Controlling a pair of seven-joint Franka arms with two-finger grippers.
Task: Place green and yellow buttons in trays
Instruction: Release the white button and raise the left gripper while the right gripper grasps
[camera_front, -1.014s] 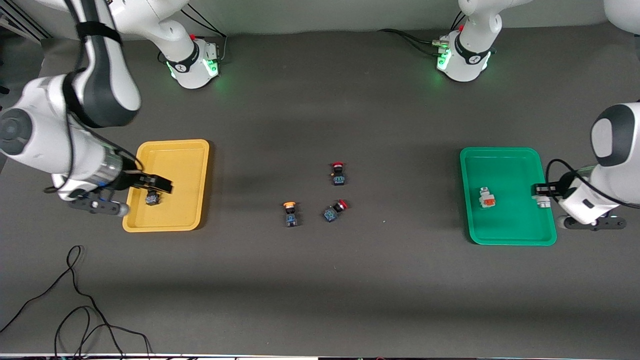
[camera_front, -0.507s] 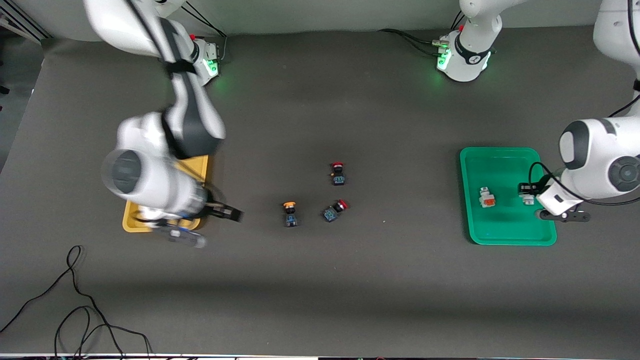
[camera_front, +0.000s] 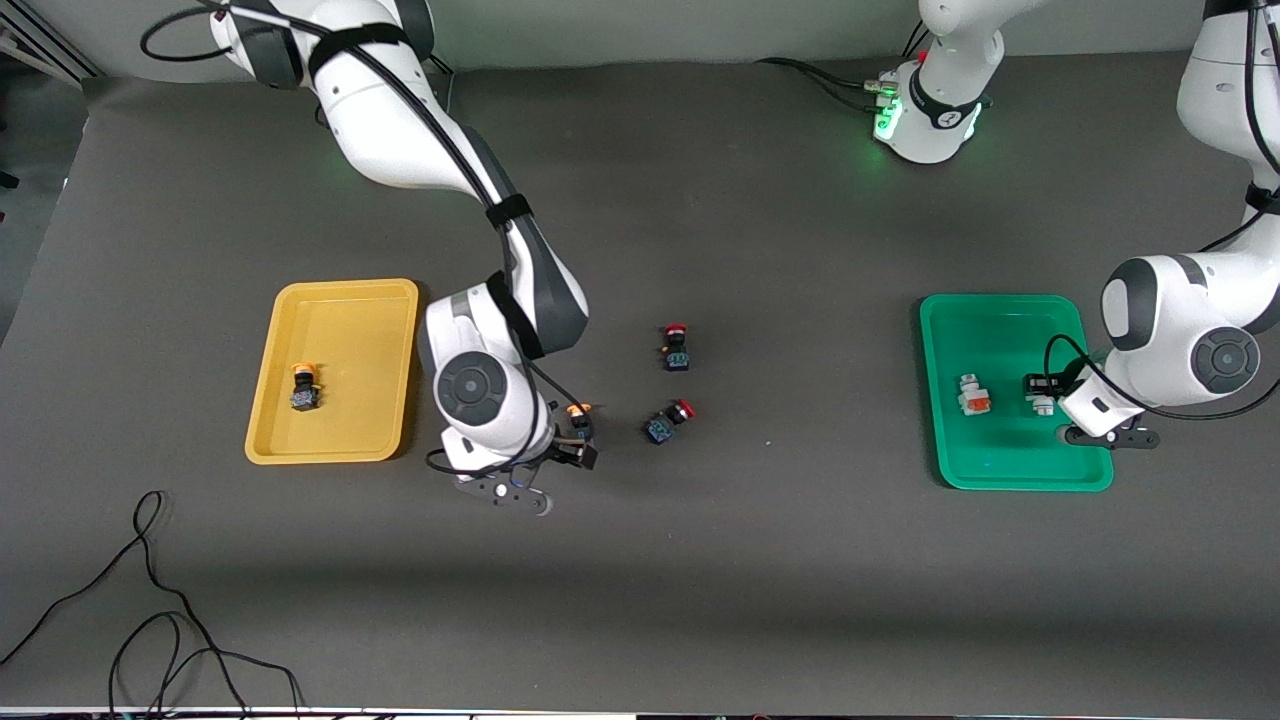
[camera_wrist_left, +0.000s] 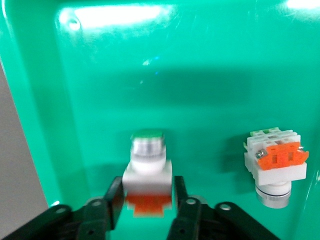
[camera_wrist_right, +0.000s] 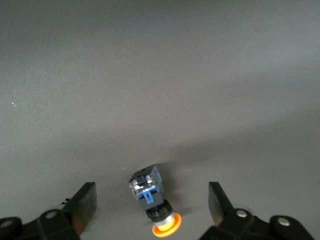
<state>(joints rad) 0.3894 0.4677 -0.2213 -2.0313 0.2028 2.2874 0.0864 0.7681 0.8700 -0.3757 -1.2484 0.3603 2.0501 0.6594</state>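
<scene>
In the green tray (camera_front: 1000, 455) lies one white green-tipped button (camera_front: 973, 396) (camera_wrist_left: 275, 162). My left gripper (camera_front: 1040, 393) (camera_wrist_left: 147, 192) hangs low over that tray, open. A second white button (camera_front: 1043, 405) (camera_wrist_left: 147, 167) sits blurred between its fingers (camera_wrist_left: 114, 192), which stand just off its sides. The yellow tray (camera_front: 350, 330) holds one yellow-capped button (camera_front: 304, 388). My right gripper (camera_front: 578, 432) (camera_wrist_right: 152, 199) is open over the other yellow-capped button (camera_front: 577, 409) (camera_wrist_right: 147, 185), which lies on its side on the table between the wide-spread fingers (camera_wrist_right: 87, 197).
Two red-capped black buttons (camera_front: 676, 348) (camera_front: 668, 420) lie on the mat beside the right gripper, toward the left arm's end. A black cable (camera_front: 150, 600) loops on the mat near the front camera at the right arm's end.
The right arm left a yellow-capped button in the yellow tray and swung over to the one on the table. The left gripper moved in over the green tray and its fingers parted from the white button.
</scene>
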